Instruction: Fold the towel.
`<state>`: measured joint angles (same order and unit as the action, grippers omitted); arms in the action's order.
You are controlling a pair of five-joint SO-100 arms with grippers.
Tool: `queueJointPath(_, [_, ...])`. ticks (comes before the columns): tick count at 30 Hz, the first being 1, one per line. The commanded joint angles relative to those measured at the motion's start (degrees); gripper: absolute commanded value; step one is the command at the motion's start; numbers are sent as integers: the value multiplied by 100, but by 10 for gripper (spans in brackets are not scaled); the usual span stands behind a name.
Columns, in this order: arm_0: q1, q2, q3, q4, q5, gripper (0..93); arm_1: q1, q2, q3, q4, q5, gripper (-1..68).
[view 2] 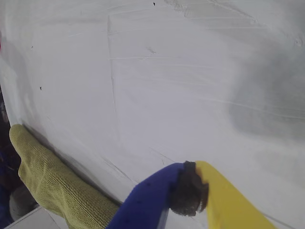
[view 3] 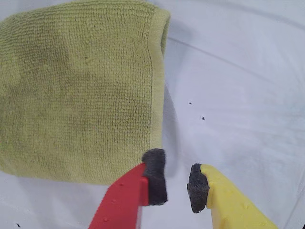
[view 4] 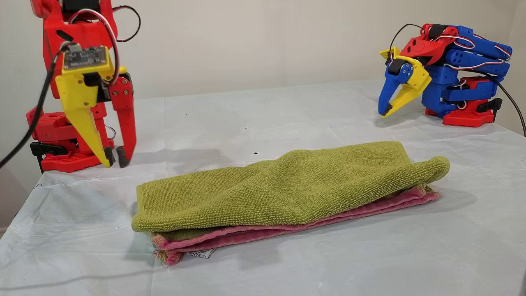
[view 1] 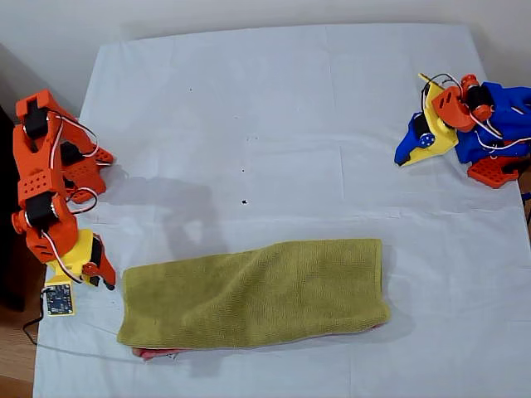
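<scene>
Olive-green terry towel with pink-red hems lies already folded into a long strip on the white tablecloth sheet, near the table edge at the bottom of the exterior view; green layers on top, pink hem edges and a small white tag peeking out underneath in the other view. My second gripper, red and yellow jaws with dark foam pads, hovers just off the towel's short end at the exterior view's left, jaws a little apart with nothing between them, not touching cloth. My first gripper, blue and yellow jaws, is parked well apart from the towel near the exterior view's right, folded back over its blue base; pads meet at the tip, holding nothing, and in its wrist view only a corner of towel shows far off. Step in hand, as I judge it: between folds, lengthwise fold done, second gripper lining up on the short end. Next move probably calls for widening the jaws, dropping onto that end, pinching all layers together and carrying it across to the opposite short end to halve the strip. Risk: thick stacked layers may slip, or only the top ply gets caught. The first arm could come in to pin the far end.
</scene>
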<state>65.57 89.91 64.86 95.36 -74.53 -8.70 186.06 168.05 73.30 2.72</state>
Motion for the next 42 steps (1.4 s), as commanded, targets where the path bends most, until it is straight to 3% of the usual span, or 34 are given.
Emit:
queueJointPath(1, [88,-88,-686,141,70,359,44,1222,571,9,-18,1])
queueJointPath(4, [35,-369,-940,176,211,520,44,1222,571,9,-18,1])
queueJointPath(11, [-193,-686,-1055,-18,316,586,44,1222,571,9,-18,1])
queueJointPath(14, [-246,-729,-844,-272,246,677,44,1222,571,9,-18,1])
queueJointPath(28, [-255,-431,422,-1222,-105,609,44,1222,571,9,-18,1])
queueJointPath(42, [-536,-659,976,-2180,26,657,44,1222,571,9,-18,1])
